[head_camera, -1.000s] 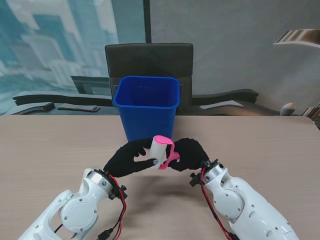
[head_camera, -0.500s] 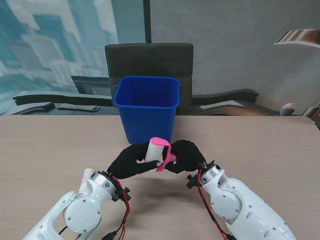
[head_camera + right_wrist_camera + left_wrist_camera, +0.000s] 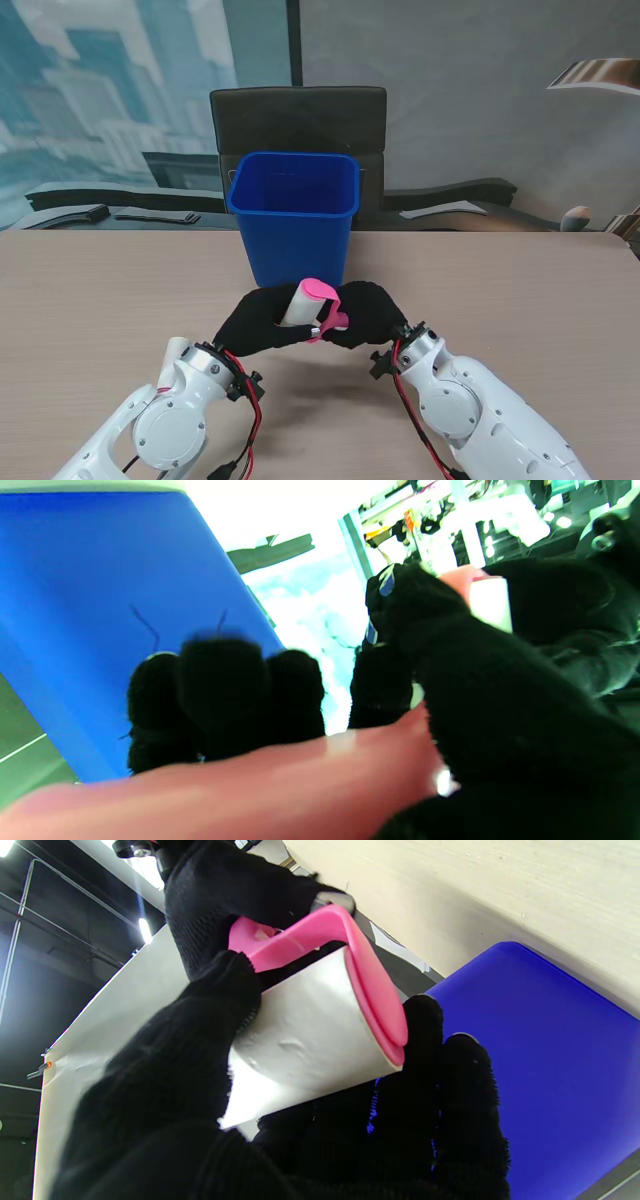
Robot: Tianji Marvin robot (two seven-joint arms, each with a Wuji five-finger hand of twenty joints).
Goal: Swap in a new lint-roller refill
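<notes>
Both black-gloved hands meet over the table just in front of the blue bin (image 3: 293,215). My left hand (image 3: 262,320) is shut on the white refill roll (image 3: 297,304) of the lint roller. My right hand (image 3: 366,312) is shut on the roller's pink handle (image 3: 330,320), whose pink end cap (image 3: 318,290) sits against the far end of the roll. In the left wrist view the white refill roll (image 3: 305,1040) lies across my fingers with the pink cap (image 3: 372,990) on its end. In the right wrist view the pink handle (image 3: 240,785) runs through my palm.
The blue bin stands open-topped at the table's far edge, close behind the hands. A dark chair (image 3: 298,115) is behind it. Wooden table top (image 3: 540,290) stretches to both sides.
The hands drew slightly nearer to me and closer together. The roller tilted, its pink cap end leaning a little farther down and right.
</notes>
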